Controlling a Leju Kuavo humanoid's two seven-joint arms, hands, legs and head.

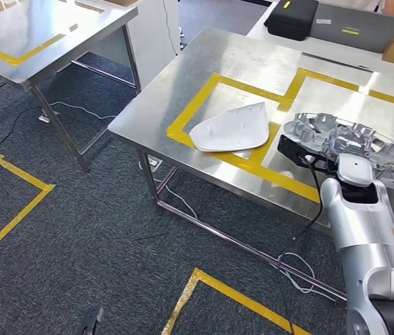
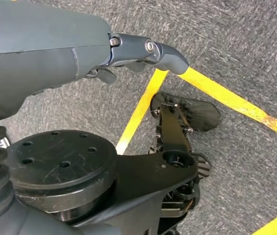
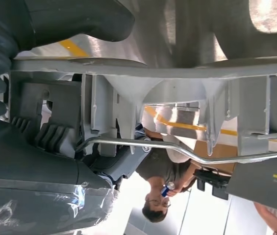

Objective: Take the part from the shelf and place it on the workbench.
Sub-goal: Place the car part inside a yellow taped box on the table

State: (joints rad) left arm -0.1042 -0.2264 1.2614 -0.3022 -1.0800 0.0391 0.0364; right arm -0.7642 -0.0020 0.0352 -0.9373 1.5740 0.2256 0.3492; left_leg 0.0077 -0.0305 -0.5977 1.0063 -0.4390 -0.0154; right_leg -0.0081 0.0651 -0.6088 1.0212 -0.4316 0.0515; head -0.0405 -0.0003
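the right hand (image 1: 310, 155) grips the grey ribbed part (image 1: 358, 143) at its near end, fingers clamped on it, just over the steel workbench (image 1: 226, 63), beside a white panel (image 1: 231, 128). the left hand (image 2: 92, 49) hangs over carpet, fingers extended, holding nothing.

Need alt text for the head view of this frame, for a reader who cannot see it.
The robot's right hand holds a grey ribbed metal part over the steel workbench, inside a yellow tape outline. A white curved panel lies on the bench to the part's left, and a second steel table stands on the grey carpet beyond.
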